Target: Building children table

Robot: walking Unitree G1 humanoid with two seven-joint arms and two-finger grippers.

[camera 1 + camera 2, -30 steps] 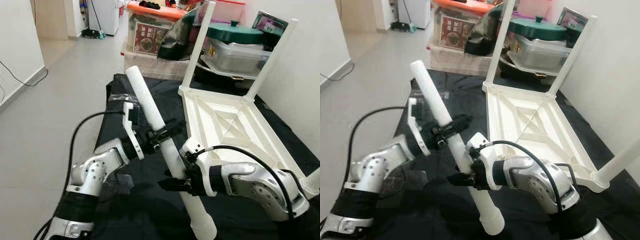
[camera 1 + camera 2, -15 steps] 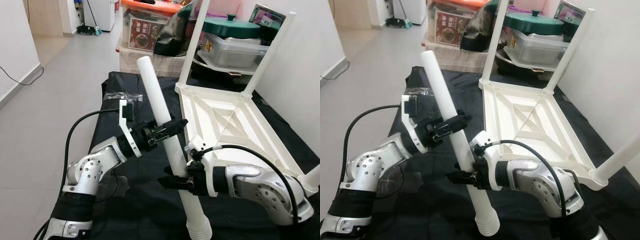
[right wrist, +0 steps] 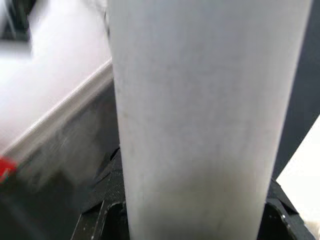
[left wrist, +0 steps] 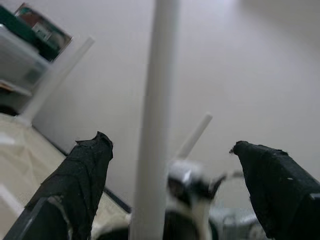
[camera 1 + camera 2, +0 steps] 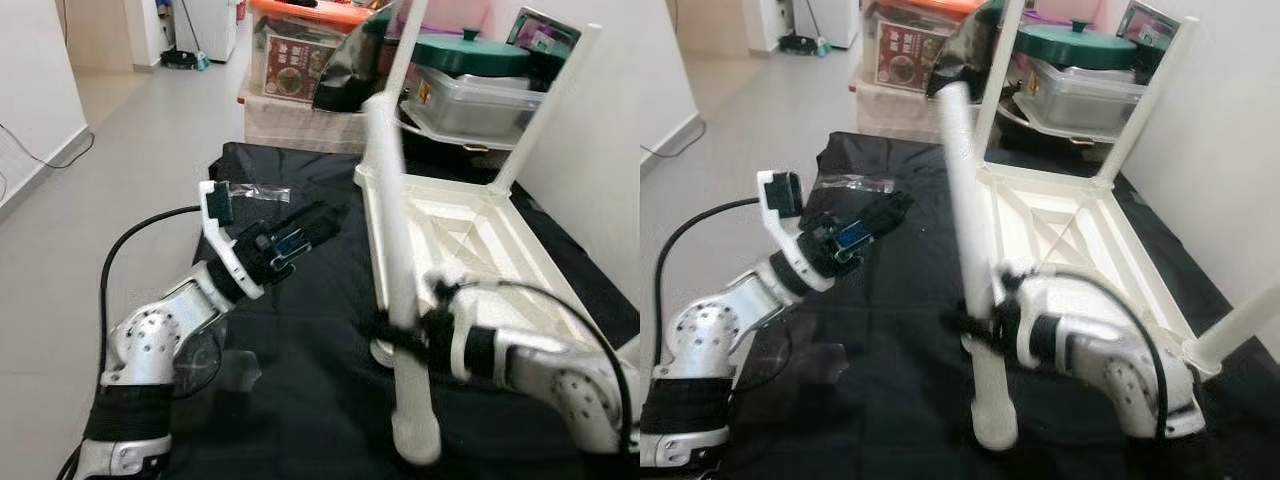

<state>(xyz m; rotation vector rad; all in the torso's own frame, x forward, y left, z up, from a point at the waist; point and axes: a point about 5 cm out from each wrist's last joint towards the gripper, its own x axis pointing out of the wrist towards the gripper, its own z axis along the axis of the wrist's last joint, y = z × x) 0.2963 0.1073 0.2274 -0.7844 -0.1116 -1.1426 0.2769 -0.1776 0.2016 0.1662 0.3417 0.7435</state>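
**A:** What takes up the most room?

**B:** A black cloth (image 5: 300, 400) spread over the work table, and on its right side the upturned white table top (image 5: 470, 250), underside up. Two legs already stand at its far corners (image 5: 545, 110).

**A:** And the loose leg?

**B:** The white table leg (image 5: 970, 270) is nearly upright, tilted slightly, just left of the table top's near-left part, its lower end close to the cloth. The picture is blurred there.

**A:** Who holds it?

**B:** The right gripper (image 5: 405, 335) has its fingers clamped around the lower part of the leg; the right wrist view shows the tube between its black pads.

**A:** The other one?

**B:** The left gripper (image 5: 300, 232) hangs left of the leg, apart from it, fingers (image 4: 82, 175) spread wide and empty. A small clear plastic bag (image 5: 255, 192) lies on the cloth's far-left part.
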